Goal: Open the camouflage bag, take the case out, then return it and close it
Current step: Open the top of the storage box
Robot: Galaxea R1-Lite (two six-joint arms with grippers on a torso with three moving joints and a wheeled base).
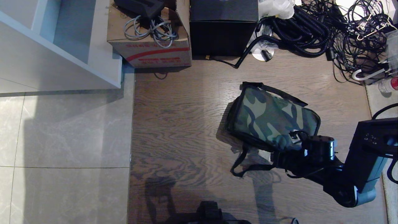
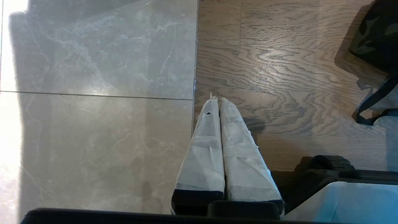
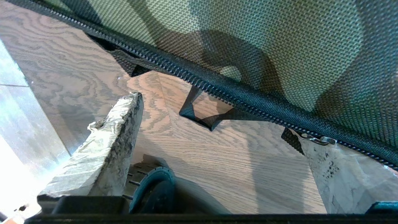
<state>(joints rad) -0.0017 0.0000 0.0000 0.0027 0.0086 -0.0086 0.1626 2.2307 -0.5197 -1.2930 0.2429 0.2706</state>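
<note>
The camouflage bag [image 1: 272, 123] lies zipped shut on the wooden floor [image 1: 180, 124], its black strap [image 1: 245, 165] trailing beside it. My right claw [image 3: 217, 143] sits at the bag's near edge by the zipper [image 3: 224, 90], fingers spread wide and gripping nothing. My left claw [image 2: 219, 102] hangs clenched over the floor, well apart from the bag.

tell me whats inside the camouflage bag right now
Nothing inside shows. The camouflage bag lies on the wood floor with its black zipper closed along the visible edge, so the fabric covers whatever it holds.
</note>
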